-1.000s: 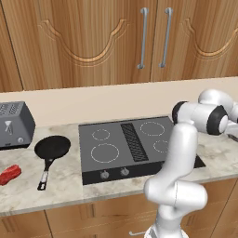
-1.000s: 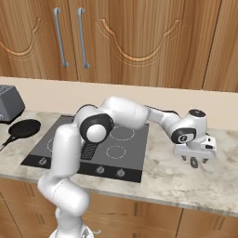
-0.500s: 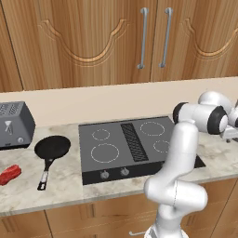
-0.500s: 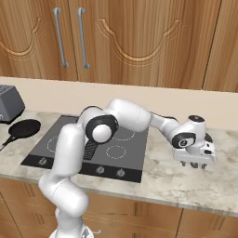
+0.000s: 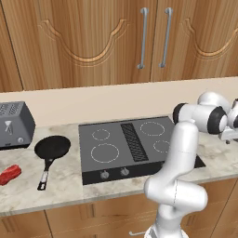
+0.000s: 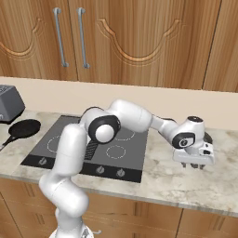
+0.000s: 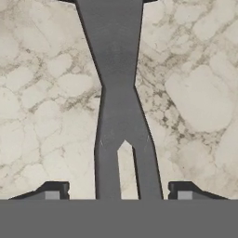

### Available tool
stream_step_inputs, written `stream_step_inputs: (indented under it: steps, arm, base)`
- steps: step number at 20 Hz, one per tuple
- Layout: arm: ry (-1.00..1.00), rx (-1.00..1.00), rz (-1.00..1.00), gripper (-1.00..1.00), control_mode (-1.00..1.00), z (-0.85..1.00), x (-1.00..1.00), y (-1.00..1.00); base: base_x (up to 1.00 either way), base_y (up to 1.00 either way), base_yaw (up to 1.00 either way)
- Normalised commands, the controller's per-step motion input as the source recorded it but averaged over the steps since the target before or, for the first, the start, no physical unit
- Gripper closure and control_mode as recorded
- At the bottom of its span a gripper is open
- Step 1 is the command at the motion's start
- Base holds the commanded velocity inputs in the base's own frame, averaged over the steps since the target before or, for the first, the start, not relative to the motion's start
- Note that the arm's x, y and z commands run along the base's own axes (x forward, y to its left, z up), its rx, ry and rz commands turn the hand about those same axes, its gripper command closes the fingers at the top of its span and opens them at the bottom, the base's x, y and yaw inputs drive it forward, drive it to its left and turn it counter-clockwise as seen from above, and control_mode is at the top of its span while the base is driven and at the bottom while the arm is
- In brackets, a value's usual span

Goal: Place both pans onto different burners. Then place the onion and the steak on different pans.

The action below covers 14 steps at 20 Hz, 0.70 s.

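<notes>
Since the cooktop (image 6: 56, 148) has all four burner rings bare, the step in hand looks like gripping the dark grey pan by its handle (image 7: 118, 93), best done by closing squarely across the shaft so it can't twist. The gripper (image 6: 194, 165) hangs low over the counter (image 6: 186, 186) right of the cooktop; fingers (image 7: 53, 189) stand apart, straddling the handle directly below, unclamped. Black pan (image 5: 52, 148), then steak (image 5: 10, 174), lie well apart at far left.

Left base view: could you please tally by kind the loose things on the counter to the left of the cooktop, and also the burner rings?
Black pan: 1
Steak: 1
Toaster: 1
Burner rings: 4
Total: 7
</notes>
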Motion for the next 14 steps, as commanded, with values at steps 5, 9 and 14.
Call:
stream_step_inputs:
  steps: [5,9,14]
  arm:
    - [0.0,0.0,0.0,1.0,-1.0,0.0,0.0,-0.04]
    - [0.0,0.0,0.01,1.0,-1.0,0.08,0.0,0.0]
    - [0.0,0.0,0.04,1.0,-1.0,0.36,-0.06,0.08]
  base:
    - [0.0,0.0,0.0]
    - [0.0,0.0,0.0]
    - [0.0,0.0,0.0]
